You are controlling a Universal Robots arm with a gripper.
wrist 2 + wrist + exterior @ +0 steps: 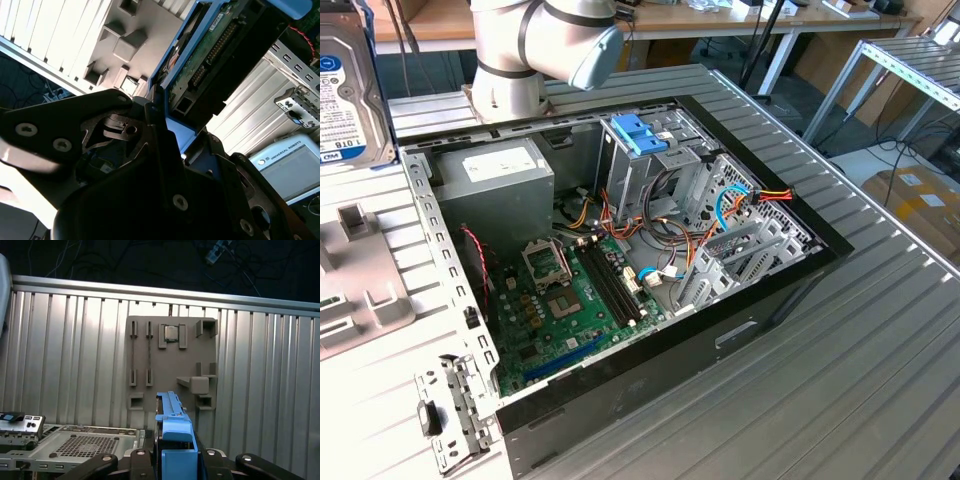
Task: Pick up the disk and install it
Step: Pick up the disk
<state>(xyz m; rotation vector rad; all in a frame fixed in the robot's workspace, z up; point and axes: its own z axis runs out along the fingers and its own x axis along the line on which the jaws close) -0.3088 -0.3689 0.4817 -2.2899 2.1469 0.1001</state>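
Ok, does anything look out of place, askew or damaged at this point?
Nothing looks damaged or spilled. The disk sits clamped in the gripper, held clear of the grey fixture tray. The only untidy spot is the loose coloured wiring poking up near the open computer case's wall on the exterior view's right.

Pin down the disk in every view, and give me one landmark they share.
Exterior view: the disk, label showing, at the exterior view's left edge, above the grey fixture plate.
Second wrist view: the disk edge-on, green circuit board showing, beside the plate.
First wrist view: the disk edge-on, blue-trimmed, in the gripper, before the plate.
Shared landmark: the grey fixture plate.
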